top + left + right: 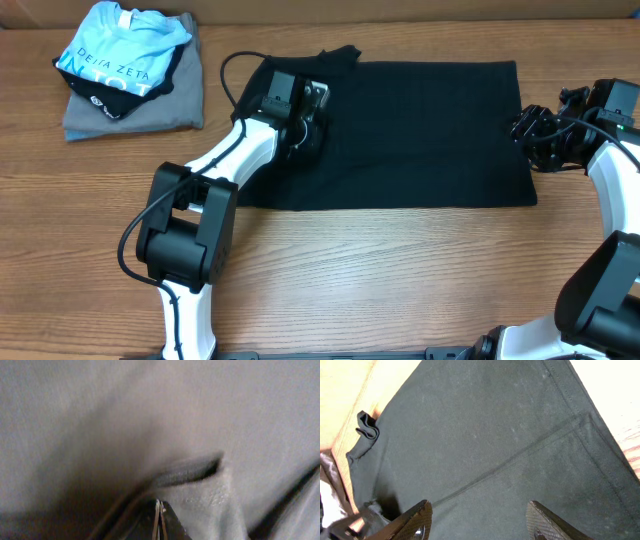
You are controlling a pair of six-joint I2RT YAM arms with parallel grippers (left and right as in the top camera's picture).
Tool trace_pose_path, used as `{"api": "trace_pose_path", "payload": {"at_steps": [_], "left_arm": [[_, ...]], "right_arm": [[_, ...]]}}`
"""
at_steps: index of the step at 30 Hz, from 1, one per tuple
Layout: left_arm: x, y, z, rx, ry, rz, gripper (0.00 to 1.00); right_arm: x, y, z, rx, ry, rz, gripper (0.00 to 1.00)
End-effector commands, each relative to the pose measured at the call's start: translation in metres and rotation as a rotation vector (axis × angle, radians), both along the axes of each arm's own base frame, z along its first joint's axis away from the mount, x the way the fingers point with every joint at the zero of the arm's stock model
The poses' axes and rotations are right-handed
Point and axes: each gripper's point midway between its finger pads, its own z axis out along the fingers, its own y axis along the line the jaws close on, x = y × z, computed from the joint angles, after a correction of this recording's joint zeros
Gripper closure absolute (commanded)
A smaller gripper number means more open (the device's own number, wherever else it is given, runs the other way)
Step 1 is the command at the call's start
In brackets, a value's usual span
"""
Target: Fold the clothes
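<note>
The clothes, a black T-shirt (420, 130), lie flat on the wooden table as a wide rectangle, with a sleeve poking out at the top left (340, 55). My left gripper (308, 130) is down on the shirt's left part. In the left wrist view its tips (159, 507) are pressed together against bunched cloth (225, 420), shut on a pinch of it. My right gripper (530, 135) hovers at the shirt's right edge. The right wrist view shows it open (482, 520) above the cloth (490, 435), with nothing between its fingers (420, 519).
A light blue shirt with white lettering (120, 50) lies on a folded grey shirt (150, 105) at the back left. Bare wooden table (400, 280) runs along the front. The left arm's black cable (228, 75) loops beside the T-shirt's left edge.
</note>
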Motion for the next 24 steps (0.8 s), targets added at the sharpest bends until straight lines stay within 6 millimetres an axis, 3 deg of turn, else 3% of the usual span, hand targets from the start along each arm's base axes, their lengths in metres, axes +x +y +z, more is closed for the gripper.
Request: {"api": "trace_pose_path", "payload": {"at_steps": [1, 6, 11, 13, 17, 24], "left_arm": [[0.025, -0.007, 0.026, -0.126, -0.052, 0.128, 0.96], [0.036, -0.003, 0.058, -0.082, -0.057, 0.108, 0.92], [0.014, 0.028, 0.077, 0.030, 0.104, 0.120, 0.91], [0.003, 0.027, 0.073, 0.029, 0.153, 0.103, 0.93], [-0.012, 0.006, 0.052, 0.045, 0.163, -0.020, 0.96], [-0.027, -0.034, -0.013, 0.059, 0.203, -0.091, 0.96]], "right_arm": [[0.005, -0.004, 0.014, -0.027, -0.037, -0.002, 0.37], [0.003, -0.003, 0.013, -0.023, -0.027, -0.002, 0.37], [0.002, -0.003, 0.013, -0.020, -0.023, -0.002, 0.37], [0.001, -0.003, 0.012, -0.019, -0.020, -0.002, 0.37], [0.001, -0.002, 0.012, -0.018, -0.017, -0.002, 0.36], [0.001, -0.002, 0.012, -0.018, -0.016, -0.002, 0.36]]}}
